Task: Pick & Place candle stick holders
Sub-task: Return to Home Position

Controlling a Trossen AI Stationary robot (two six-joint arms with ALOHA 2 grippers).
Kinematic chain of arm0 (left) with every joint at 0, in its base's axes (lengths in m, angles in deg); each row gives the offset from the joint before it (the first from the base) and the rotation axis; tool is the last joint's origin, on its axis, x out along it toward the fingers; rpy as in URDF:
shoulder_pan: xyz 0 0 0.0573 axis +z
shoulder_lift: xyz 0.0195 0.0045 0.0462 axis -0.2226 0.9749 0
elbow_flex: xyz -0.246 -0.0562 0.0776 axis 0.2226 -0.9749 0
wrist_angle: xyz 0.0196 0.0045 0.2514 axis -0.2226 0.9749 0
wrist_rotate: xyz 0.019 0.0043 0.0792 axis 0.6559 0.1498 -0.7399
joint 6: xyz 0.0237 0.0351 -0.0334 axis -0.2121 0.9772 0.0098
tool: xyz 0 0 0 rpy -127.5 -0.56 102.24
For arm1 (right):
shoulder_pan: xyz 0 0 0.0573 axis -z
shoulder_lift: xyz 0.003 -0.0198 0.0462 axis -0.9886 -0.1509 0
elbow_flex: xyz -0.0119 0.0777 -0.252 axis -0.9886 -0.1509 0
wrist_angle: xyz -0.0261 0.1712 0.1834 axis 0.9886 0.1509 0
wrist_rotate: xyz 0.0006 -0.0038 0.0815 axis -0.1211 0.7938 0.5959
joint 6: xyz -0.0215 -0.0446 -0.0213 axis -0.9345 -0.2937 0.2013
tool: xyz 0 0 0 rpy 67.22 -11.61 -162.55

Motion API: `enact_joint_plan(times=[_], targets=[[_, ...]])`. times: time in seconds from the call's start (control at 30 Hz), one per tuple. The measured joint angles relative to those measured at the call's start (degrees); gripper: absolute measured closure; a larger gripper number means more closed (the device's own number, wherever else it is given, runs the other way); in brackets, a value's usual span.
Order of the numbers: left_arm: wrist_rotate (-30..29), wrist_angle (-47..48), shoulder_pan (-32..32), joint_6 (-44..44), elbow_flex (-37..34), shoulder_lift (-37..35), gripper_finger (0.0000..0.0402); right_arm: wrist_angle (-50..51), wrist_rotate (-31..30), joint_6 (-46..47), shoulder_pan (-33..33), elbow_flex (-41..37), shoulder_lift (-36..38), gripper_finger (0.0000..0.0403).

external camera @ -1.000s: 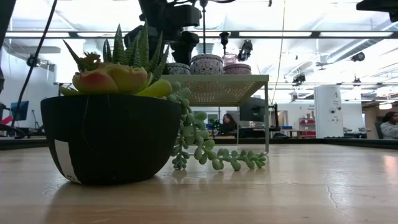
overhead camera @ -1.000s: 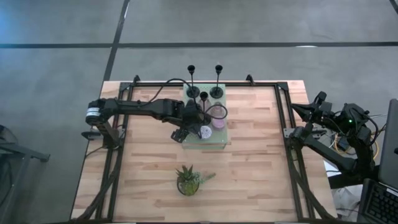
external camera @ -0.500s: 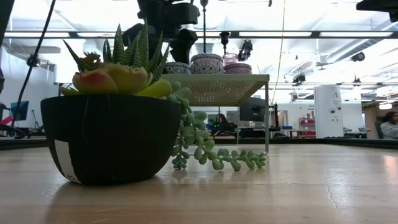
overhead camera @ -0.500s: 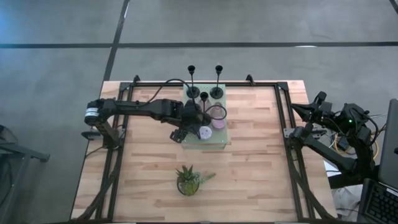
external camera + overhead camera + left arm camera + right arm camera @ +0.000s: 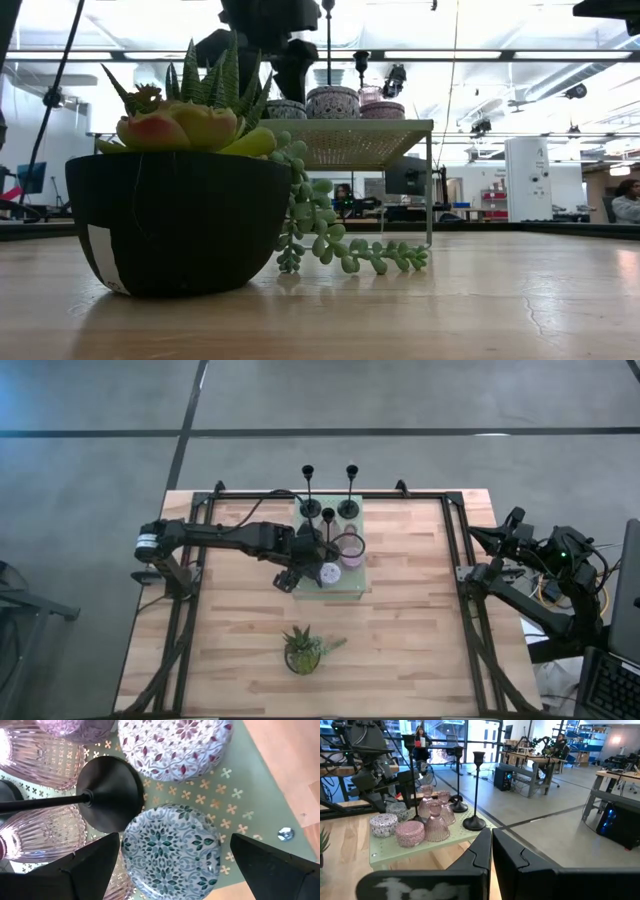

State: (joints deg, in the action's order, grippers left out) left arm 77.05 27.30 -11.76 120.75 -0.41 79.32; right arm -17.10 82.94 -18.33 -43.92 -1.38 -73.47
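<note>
Now left gripper, jaws apart and empty, hovers over the blue tin on the green shelf, close to a candle stick holder. Best to lift straight up clear of the tall stems, then retract. Right gripper sits at the table's right edge, fingers together.

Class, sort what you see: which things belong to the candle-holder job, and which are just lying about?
Job: black candlestick holders, pink glass cups, patterned tins, green shelf, left gripper open above it.
Lying about: potted succulent; right gripper parked at the table's right edge.
</note>
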Motion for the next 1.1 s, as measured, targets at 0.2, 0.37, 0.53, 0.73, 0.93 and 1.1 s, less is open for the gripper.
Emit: enact_joint_plan(times=[0.2, 0.37, 0.53, 0.73, 0.93, 1.1], targets=[[-1.72, 0.14, -0.66, -0.04, 0.02, -0.24, 0.0018, 0.00, 0.00, 0.00, -0.01, 0.00, 0.01, 0.0394], [-2.04, 0.96, -1.14, -0.42, 0.07, -0.87, 0.0018, 0.00, 0.00, 0.00, 0.01, 0.00, -0.01, 0.0394], [-2.34, 0.96, -1.65, -0.74, 0.11, -2.10, 0.0018, 0.00, -0.01, 0.00, -0.01, 0.00, 0.01, 0.0394], [-2.38, 1.47, -2.66, -1.19, 0.12, -3.70, 0.0018, 0.00, 0.01, 0.00, -0.01, 0.00, -0.01, 0.0394], [-2.36, 2.51, -4.43, -3.55, 0.61, -6.55, 0.0018, 0.00, 0.01, 0.00, 0.00, 0.00, 0.01, 0.0394], [-1.29, 2.87, -5.22, -8.44, 0.98, -10.76, 0.0019, -0.02, 0.01, 0.00, 0.01, 0.00, 0.01, 0.0394]])
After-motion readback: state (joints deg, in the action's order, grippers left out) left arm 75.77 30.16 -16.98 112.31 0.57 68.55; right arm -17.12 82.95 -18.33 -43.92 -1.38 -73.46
